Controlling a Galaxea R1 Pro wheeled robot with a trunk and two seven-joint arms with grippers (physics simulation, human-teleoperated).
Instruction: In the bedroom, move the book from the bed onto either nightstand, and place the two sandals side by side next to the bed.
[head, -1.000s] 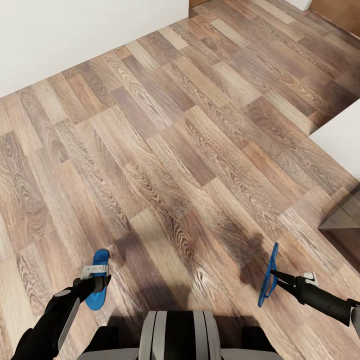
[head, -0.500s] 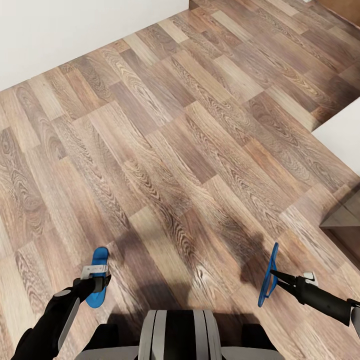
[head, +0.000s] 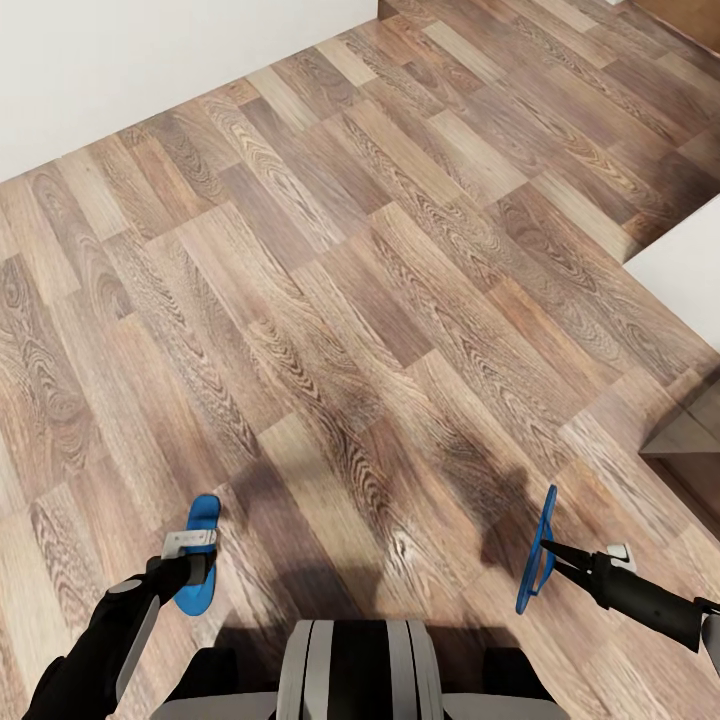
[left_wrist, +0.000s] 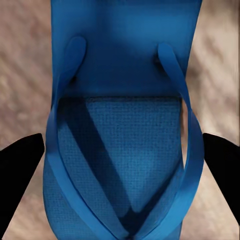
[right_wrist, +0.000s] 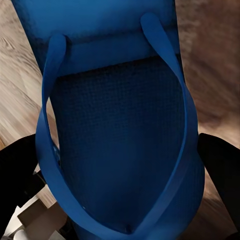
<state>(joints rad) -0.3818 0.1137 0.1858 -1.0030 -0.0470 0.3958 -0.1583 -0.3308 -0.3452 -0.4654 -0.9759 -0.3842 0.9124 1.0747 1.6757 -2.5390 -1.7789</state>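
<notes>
Both blue sandals are off the floor in my grippers. My left gripper (head: 193, 566) is shut on one sandal (head: 201, 520), held flat with its toe pointing toward me. In the left wrist view this sandal (left_wrist: 120, 65) lies between the black fingers (left_wrist: 20, 170). My right gripper (head: 546, 549) is shut on the other sandal (head: 537, 560), which hangs on edge. That sandal (right_wrist: 117, 60) shows its straps between the dark fingers (right_wrist: 220, 170). The book and the nightstand are out of view. A white block over a brown ledge (head: 690, 435) at the right edge may be the bed; I cannot tell.
Wood-plank floor (head: 350, 300) spreads ahead. A white wall (head: 120, 70) runs along the far left. A white block (head: 685, 270) juts in at the right. A brown door or panel (head: 690, 15) stands at the far right corner.
The whole view has shifted slightly, so the camera moved. Both grippers still hold their sandals in the same pose.
</notes>
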